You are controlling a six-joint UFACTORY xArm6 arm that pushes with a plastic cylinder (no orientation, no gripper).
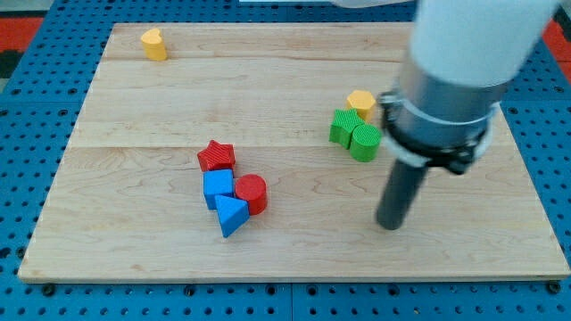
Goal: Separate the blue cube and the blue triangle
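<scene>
- On my screen a yellow block (pixel 154 44), rounded on one side, sits alone at the far left of the wooden tabletop (pixel 134 178).
- Left of centre, a red star (pixel 216 156) sits just beyond the blue cube (pixel 218 188), the two touching or nearly so.
- The blue cube touches the blue triangle (pixel 231 215), which lies just nearer and slightly right of it.
- A red cylinder (pixel 252 193) presses against the right side of both blue blocks.
- Farther right, a green block (pixel 343 127) and a green cylinder (pixel 364 142) sit together, with a yellow hexagon (pixel 360 102) touching them on the far side.
- My tip (pixel 389 224) rests on the tabletop to the near right of the green pair, well apart from the blue blocks.
- This arm carries no pincer, only the rod, so there is nothing to open or close.
</scene>
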